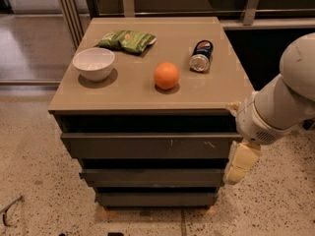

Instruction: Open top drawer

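The top drawer (147,145) is the widest dark grey-brown front of three, just under the tan cabinet top, with pale scratch marks right of centre. It sits flush, with a dark gap above it. My gripper (239,164) hangs off the white arm at the cabinet's right front corner, level with the right end of the top drawer and pointing down. Its pale fingers lie beside the drawer's right edge.
On the cabinet top (147,97) sit a white bowl (93,63), a green snack bag (127,40), an orange (166,75) and a tipped can (201,56). Two narrower drawer fronts (150,177) lie below. Speckled floor surrounds the cabinet.
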You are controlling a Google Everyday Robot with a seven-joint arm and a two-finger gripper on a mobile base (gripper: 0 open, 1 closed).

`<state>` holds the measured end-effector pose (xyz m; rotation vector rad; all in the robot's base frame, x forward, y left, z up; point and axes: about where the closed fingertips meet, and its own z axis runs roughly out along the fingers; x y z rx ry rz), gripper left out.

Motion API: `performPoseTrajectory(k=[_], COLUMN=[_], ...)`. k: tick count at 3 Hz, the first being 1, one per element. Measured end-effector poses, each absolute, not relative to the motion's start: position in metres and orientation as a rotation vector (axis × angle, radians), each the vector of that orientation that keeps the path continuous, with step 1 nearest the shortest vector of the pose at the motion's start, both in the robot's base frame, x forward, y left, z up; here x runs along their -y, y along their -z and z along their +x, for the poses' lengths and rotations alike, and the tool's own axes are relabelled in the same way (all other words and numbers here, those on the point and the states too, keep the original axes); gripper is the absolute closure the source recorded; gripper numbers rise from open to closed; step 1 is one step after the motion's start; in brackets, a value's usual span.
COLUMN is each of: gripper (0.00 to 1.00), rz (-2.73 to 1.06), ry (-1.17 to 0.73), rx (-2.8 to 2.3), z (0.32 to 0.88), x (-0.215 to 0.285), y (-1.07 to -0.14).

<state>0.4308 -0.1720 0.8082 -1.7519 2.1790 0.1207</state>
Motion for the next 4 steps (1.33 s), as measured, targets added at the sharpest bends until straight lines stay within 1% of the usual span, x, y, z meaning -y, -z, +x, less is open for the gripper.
performPoseTrajectory(k=[2,4], gripper=[0.0,0.0], rz=[-1.808,-1.803], ry=[-0.095,-0.121], rx=[-2.132,-2.077], z=[0.43,0.442], x=[0.165,0.149], y=[-0.766,-0.722])
